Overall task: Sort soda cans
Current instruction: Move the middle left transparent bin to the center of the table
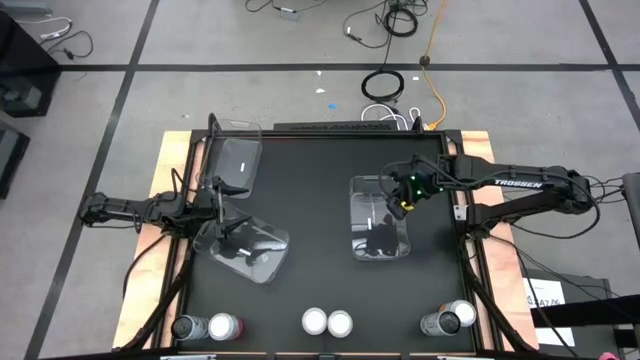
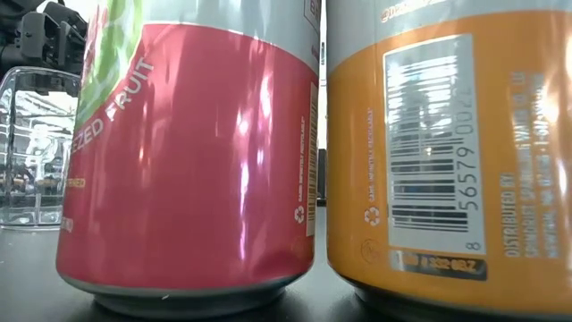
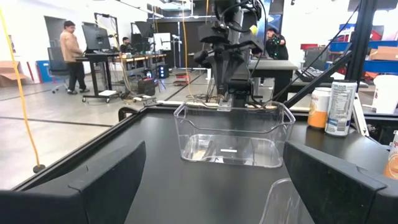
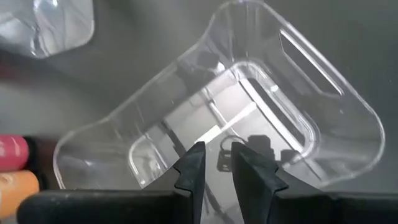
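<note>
Six soda cans stand upright in pairs along the near edge: one pair near left (image 1: 207,326), a pink-red can (image 2: 188,152) and an orange can (image 2: 447,152) at the middle, a third pair (image 1: 450,320) near right. My right gripper (image 4: 216,160) slants down over the right wall of the centre-right clear bin (image 1: 378,218), its fingers shut to a narrow slit, no can between them. My left gripper (image 3: 214,186) waits open and level at the table's left side (image 1: 215,198), holding nothing. My right gripper's fingertips (image 3: 225,102) hang well above the inside of the clear bin, coming from above and slanting down. They do not touch the clear wall. The bin rests flat on the table.
A second clear bin (image 1: 236,160) sits at the far left. A third (image 1: 246,248) lies askew at the near left, close to my left gripper. Bare black tabletop (image 1: 310,150) lies between the bins. People stand in the room beyond the table.
</note>
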